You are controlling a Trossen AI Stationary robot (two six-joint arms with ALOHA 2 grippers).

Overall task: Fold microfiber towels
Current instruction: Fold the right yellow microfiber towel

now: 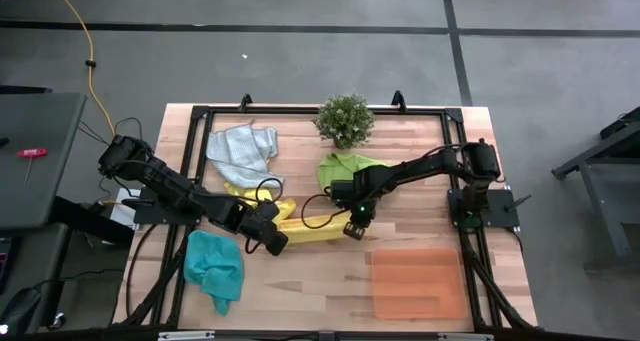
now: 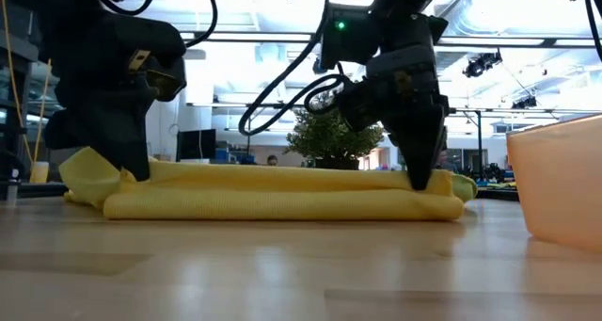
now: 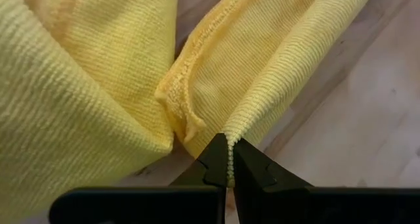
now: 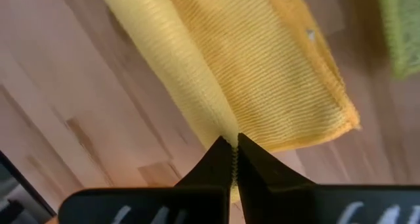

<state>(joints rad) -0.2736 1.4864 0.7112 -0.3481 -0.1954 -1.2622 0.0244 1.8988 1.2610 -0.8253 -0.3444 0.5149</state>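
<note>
left end effector (image 1: 275, 243): fingers pressed together, pinching the folded edge of the yellow towel (image 1: 305, 224) at its end; seen from the wrist, a thin ridge of yellow cloth sits clamped between the two dark fingertips (image 3: 215, 159).
right end effector (image 1: 352, 229): fingers pressed together on the opposite end of the same yellow towel, tips down at the desk (image 1: 300, 291); the cloth edge runs straight into the closed tips (image 4: 222, 157).
yellow towel: stretched between the two end effectors as a long, low, doubled strip lying on the desk; in the low view its fold faces the camera and both ends are held down (image 2: 282, 194).
second yellow towel (image 1: 243, 191): just behind the left end effector, partly under the grey one.
grey towel (image 1: 243, 151): crumpled, farther behind the left end effector, well apart from it.
teal towel (image 1: 215, 266): bunched on the desk, just outward of the left end effector, not touching it.
lime green towel (image 1: 345, 168): crumpled, just behind the right end effector, beneath that arm.
potted plant (image 1: 345, 118): upright, beyond the lime green towel at the desk's far edge.
orange tray (image 1: 417, 281): flat on the desk, near the right end effector on its near, outer side; apart from the yellow towel.
</note>
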